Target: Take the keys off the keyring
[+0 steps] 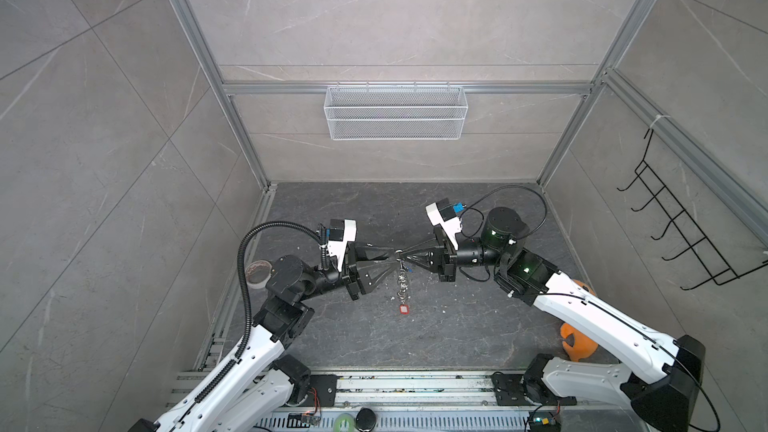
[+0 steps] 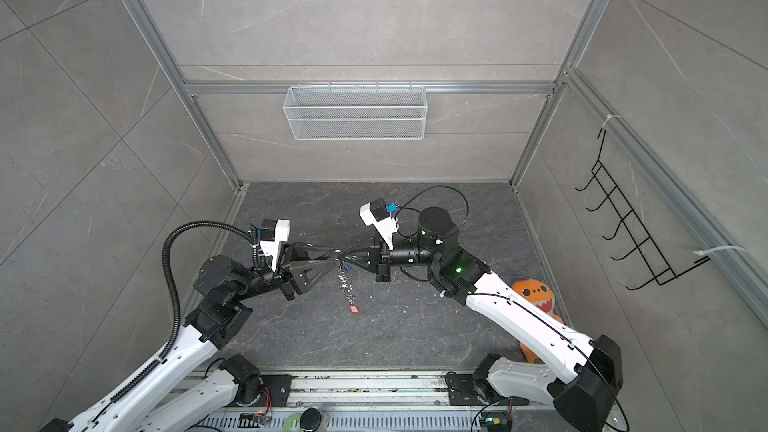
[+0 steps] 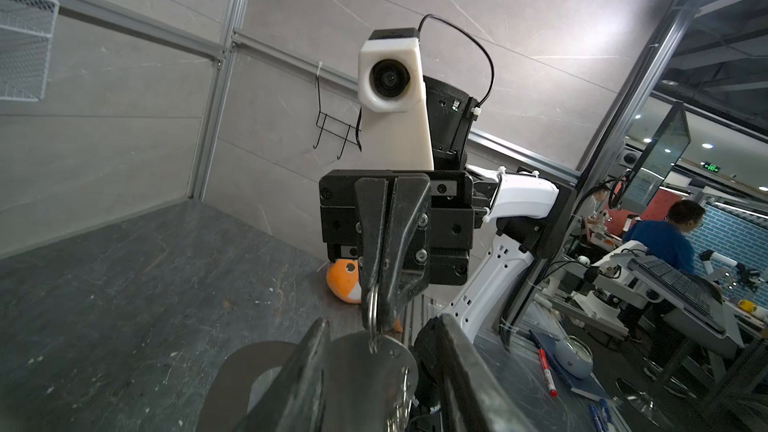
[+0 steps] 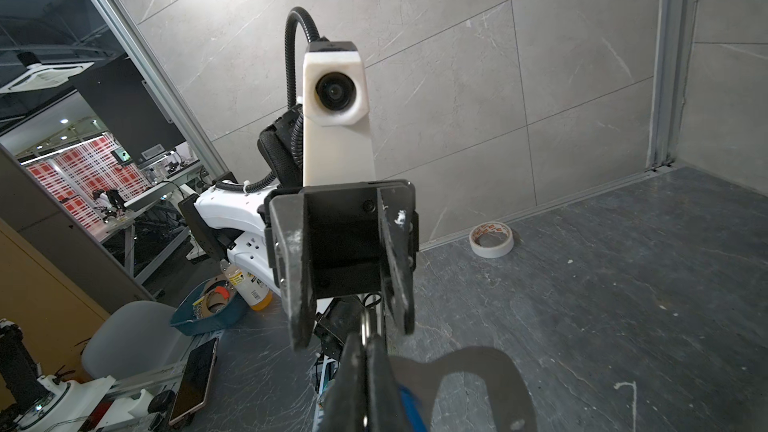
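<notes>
In both top views the two grippers meet tip to tip above the middle of the floor. My right gripper is shut on a silver ring at the top of the keyring. The chain hangs down from there to the red key, well above the floor. The blue key sits just beside the right fingers. My left gripper stands open, and the flat grey tag is between its spread fingers. The right wrist view shows the tag and its oval cut-out.
A tape roll lies by the left wall, behind the left arm. An orange plush toy sits at the right wall under the right arm. A white wire basket hangs on the back wall. A black hook rack hangs on the right wall.
</notes>
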Controlling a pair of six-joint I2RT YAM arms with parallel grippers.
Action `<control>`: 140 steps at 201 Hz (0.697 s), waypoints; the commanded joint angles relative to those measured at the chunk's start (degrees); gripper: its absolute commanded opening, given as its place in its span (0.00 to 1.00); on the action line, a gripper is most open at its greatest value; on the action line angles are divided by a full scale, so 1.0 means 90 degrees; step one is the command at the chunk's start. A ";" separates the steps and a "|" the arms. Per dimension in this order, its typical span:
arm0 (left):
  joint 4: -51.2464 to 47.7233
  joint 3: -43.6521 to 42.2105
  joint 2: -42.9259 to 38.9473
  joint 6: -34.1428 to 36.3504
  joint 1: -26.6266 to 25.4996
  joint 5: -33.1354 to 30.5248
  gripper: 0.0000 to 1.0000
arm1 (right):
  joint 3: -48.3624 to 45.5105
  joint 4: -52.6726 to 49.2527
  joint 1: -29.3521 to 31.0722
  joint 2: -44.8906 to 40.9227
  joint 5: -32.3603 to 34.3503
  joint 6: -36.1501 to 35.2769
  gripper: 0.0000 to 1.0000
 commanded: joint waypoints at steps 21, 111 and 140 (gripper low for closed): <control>-0.1092 0.0706 -0.0228 0.0574 -0.0026 -0.0107 0.37 | 0.0241 -0.0164 0.0032 -0.0185 0.0136 -0.0204 0.00; -0.2286 0.1376 0.0162 0.0865 -0.0030 0.0192 0.29 | 0.0212 -0.0184 0.0036 -0.0313 0.0214 -0.0244 0.00; -0.2153 0.1403 0.0298 0.0789 -0.0033 0.0409 0.26 | 0.0193 -0.0155 0.0036 -0.0330 0.0235 -0.0224 0.00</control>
